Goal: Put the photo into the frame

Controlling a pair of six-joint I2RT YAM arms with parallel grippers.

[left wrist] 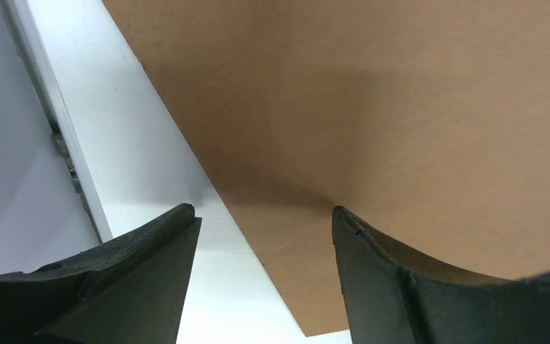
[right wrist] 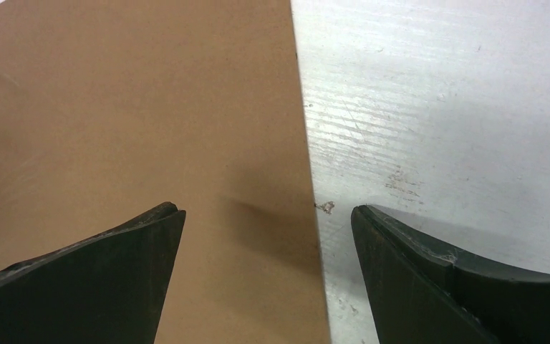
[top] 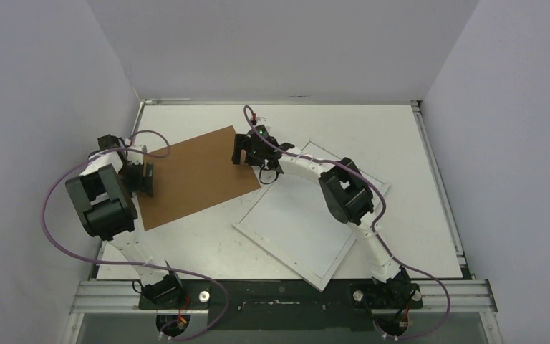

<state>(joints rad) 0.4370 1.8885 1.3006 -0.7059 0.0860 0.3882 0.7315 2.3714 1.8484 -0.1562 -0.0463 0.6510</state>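
Note:
The white frame (top: 297, 233) lies flat and turned at an angle in the middle of the table. The photo is out of view; no printed picture shows anywhere. A brown cardboard backing board (top: 193, 175) lies flat to the frame's left. My left gripper (top: 146, 179) is open low over the board's left edge (left wrist: 263, 215), one finger over the table and the other over the cardboard (left wrist: 372, 107). My right gripper (top: 252, 154) is open over the board's right edge (right wrist: 266, 211), straddling cardboard (right wrist: 129, 107) and bare table. Neither holds anything.
The far end of the frame (top: 376, 183) pokes out from under the right arm. The white table (right wrist: 437, 107) is scuffed. A metal rail (left wrist: 50, 107) and grey walls bound the table on the left, back and right.

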